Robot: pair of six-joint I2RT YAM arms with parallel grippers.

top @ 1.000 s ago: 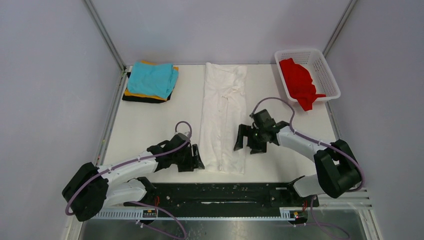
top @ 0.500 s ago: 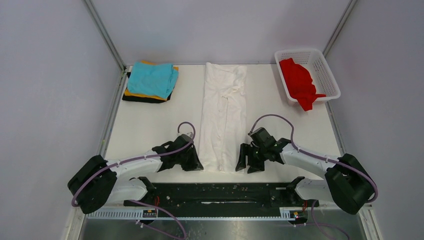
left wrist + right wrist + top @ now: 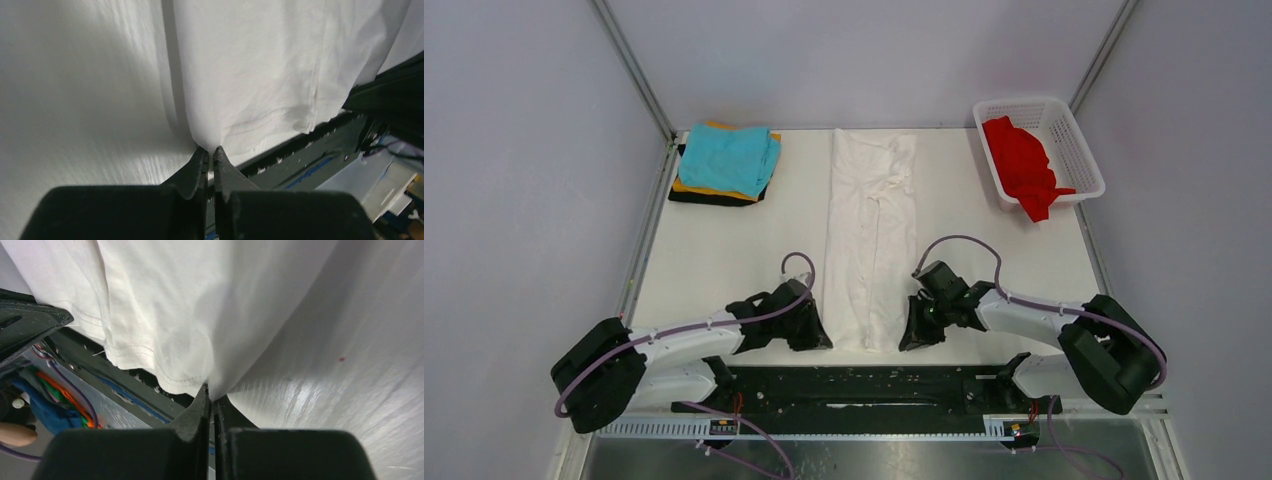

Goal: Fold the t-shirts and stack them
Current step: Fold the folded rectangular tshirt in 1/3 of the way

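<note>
The white t-shirt (image 3: pixel 871 235) lies folded into a long narrow strip down the middle of the table. My left gripper (image 3: pixel 822 335) is shut on its near left hem corner (image 3: pixel 210 142). At the near right hem corner (image 3: pixel 210 390), my right gripper (image 3: pixel 908 338) is pinched shut on the cloth. Both wrist views show black fingers closed with white fabric bunched between the tips. A red t-shirt (image 3: pixel 1022 165) lies crumpled in the white basket (image 3: pixel 1079 140). Folded t-shirts, teal (image 3: pixel 730 157) over orange and black, form a stack at the back left.
The black base rail (image 3: pixel 874 385) runs along the near table edge just in front of both grippers. Metal frame posts rise at the back corners. Bare white table (image 3: pixel 714 250) shows on both sides of the white strip.
Both arms drew toward the near hem of the white t-shirt and both grippers closed on its corners. The right gripper went from wide open to shut.
</note>
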